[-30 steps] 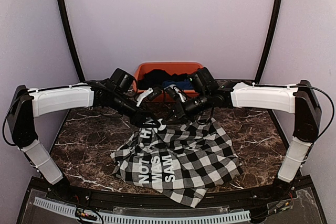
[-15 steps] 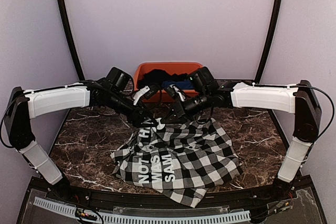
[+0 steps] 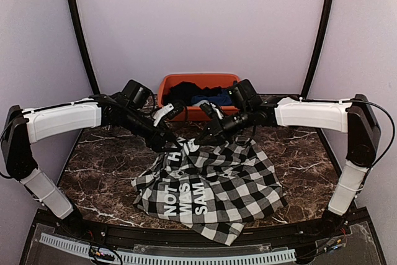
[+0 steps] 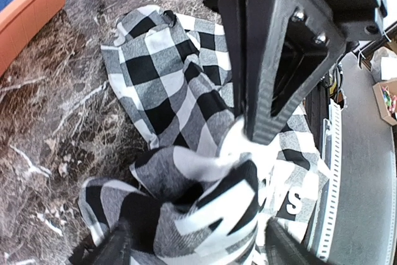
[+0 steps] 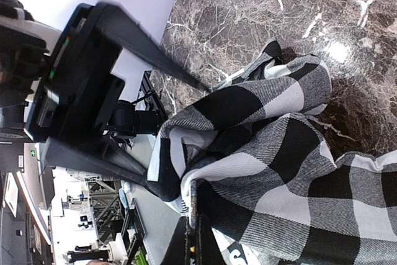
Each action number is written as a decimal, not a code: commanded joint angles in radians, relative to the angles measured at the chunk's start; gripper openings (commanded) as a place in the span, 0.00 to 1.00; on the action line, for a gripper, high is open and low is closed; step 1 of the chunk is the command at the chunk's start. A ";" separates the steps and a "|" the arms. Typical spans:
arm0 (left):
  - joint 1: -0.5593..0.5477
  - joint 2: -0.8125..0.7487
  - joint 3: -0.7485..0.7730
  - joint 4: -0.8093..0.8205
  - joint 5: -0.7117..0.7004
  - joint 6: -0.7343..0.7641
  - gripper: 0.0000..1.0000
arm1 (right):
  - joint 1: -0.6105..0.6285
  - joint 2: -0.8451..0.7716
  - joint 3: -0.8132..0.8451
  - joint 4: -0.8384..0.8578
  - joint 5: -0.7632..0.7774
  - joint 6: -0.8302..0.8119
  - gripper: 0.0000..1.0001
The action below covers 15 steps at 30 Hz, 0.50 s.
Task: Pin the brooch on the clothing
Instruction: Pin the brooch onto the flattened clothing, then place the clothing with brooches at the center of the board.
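The black-and-white check shirt (image 3: 211,184) with white block letters lies crumpled on the marble table (image 3: 105,153). My left gripper (image 3: 172,138) is at its far edge, jaws closed on a raised bunch of the fabric (image 4: 205,190) that fills the gap between them. My right gripper (image 3: 201,138) is right beside it and shut. A thin flat piece, seen edge-on in the right wrist view (image 5: 194,212), sticks out of its jaws against a fold of the shirt (image 5: 291,172); it looks like the brooch. The right gripper's finger (image 4: 279,60) touches the held bunch.
An orange bin (image 3: 166,85) stands at the back of the table behind both grippers, with a black garment (image 3: 183,93) and a blue garment (image 3: 205,99) in it. Its rim shows in the left wrist view (image 4: 31,17). Bare marble lies left and right of the shirt.
The left arm has shifted a little left and back, drawing the shirt's far edge with it. The right gripper has stayed close at the same fold.
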 commanded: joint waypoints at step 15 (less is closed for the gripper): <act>-0.011 0.027 -0.006 -0.050 -0.078 0.028 0.01 | -0.014 -0.064 -0.030 0.072 -0.140 0.140 0.32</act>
